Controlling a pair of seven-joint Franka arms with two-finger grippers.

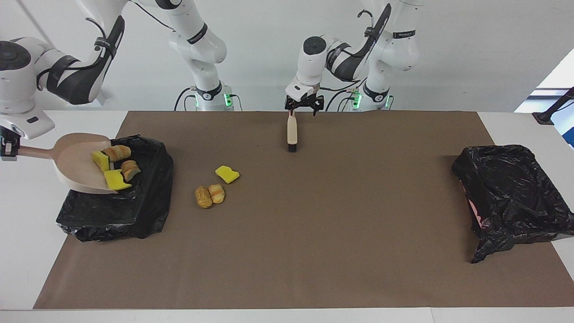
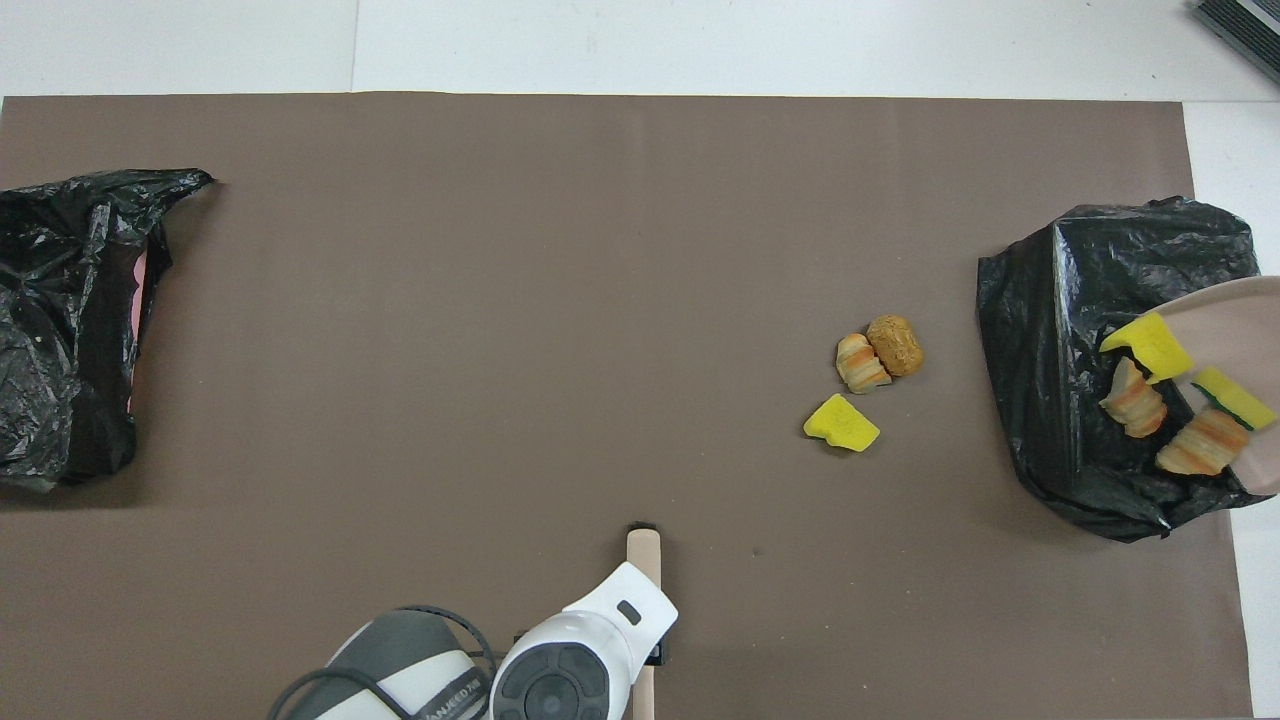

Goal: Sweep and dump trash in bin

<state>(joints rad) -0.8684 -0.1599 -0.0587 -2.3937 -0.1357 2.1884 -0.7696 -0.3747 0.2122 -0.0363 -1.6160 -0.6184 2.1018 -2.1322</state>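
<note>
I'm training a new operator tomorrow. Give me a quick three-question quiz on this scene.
1. How many scraps lie on the mat, outside the dustpan?
2. True or false: the dustpan is tilted over the bin at the left arm's end.
3. Where is the brush? A: in the dustpan. B: on the mat, below the left gripper. C: in the right gripper.
Key: 1. Three. 2. False: the right gripper holds it over the bin at the right arm's end. 3. B.
</note>
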